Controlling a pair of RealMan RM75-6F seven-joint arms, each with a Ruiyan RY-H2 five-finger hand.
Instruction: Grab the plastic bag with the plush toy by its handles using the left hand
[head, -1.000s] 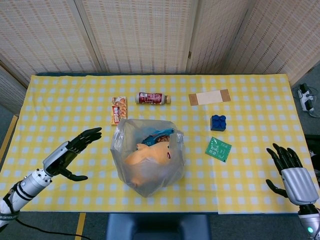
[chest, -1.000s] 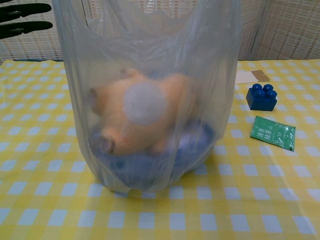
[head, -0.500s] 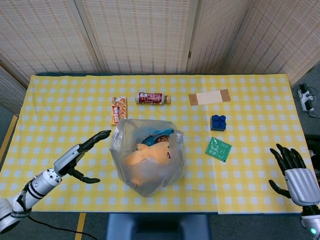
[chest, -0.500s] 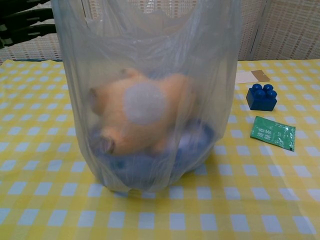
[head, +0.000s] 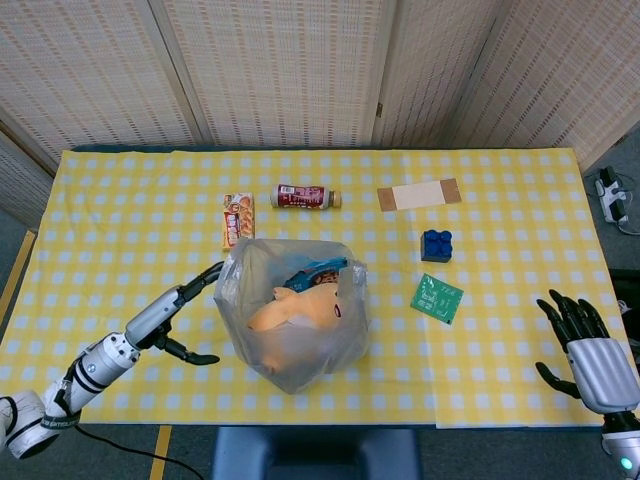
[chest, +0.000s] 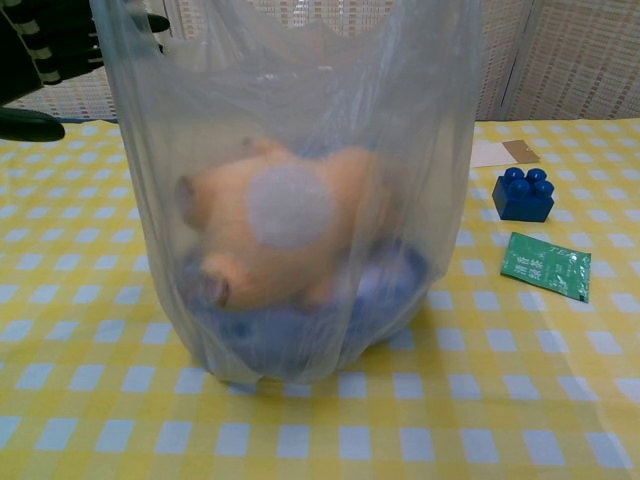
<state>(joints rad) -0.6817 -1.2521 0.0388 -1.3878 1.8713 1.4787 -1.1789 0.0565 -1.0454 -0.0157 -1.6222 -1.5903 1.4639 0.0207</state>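
Left hand (head: 172, 310) has closed in on the plastic bag (head: 295, 312) over the last second: it was well apart from the bag's left side, now its fingertips (head: 212, 270) are at the upper left rim, touching or just beside it, can't tell which. Fingers are spread, thumb low, holding nothing. In the chest view the same hand (chest: 50, 50) shows dark at the top left, right against the bag wall. So you're still in the reach, no grasp on the handles yet. The handles aren't clearly readable in either view; the bag mouth stands open upward.

Bag sits near the front edge of the surface (head: 120, 200), about mid-width, upright. Inside it: an orange plush toy (head: 300, 305) on its side, resting on something blue at the bottom (chest: 300, 325), hard to identify.

Right hand (head: 590, 355) is at the front right corner, open, fingers apart, holding nothing, well away from the bag.

Next, I'd judge, you need to hook the fingers under the rim loops rather than push the wall, since thin film will buckle.
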